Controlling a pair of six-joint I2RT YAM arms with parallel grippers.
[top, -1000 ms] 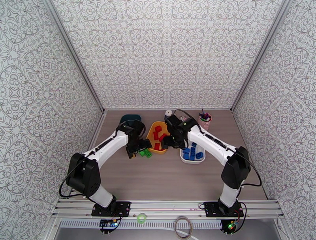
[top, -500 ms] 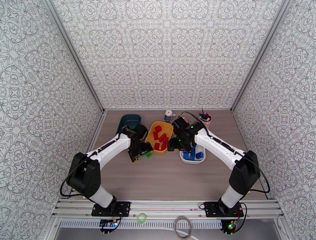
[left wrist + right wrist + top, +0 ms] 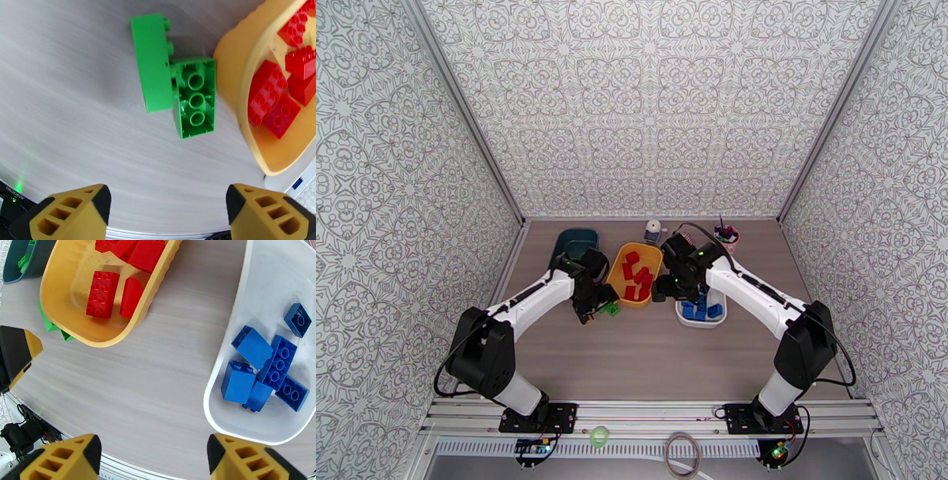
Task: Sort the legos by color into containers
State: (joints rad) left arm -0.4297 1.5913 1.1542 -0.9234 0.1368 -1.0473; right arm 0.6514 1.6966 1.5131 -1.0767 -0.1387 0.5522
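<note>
Two green legos [image 3: 152,67] lie touching on the table just left of the yellow container [image 3: 237,59]; one is on its side, the other [image 3: 195,96] is upside down. My left gripper [image 3: 168,213] hovers above them, open and empty; from above it [image 3: 592,306] is beside the green legos [image 3: 611,309]. My right gripper [image 3: 154,457] is open and empty over bare table between the yellow container [image 3: 79,334] of red legos [image 3: 102,293] and the white container [image 3: 221,370] of blue legos [image 3: 262,366]. The teal container [image 3: 575,239] stands at the back left.
A pink cup of pens [image 3: 725,237] and a small white object [image 3: 654,230] stand along the back edge. The patterned walls close in on three sides. Open table lies in front of the containers [image 3: 648,355].
The left gripper has shifted slightly over the green legos and its jaws have narrowed. The right arm swung its elbow outward and drew its gripper back from the yellow container's edge.
</note>
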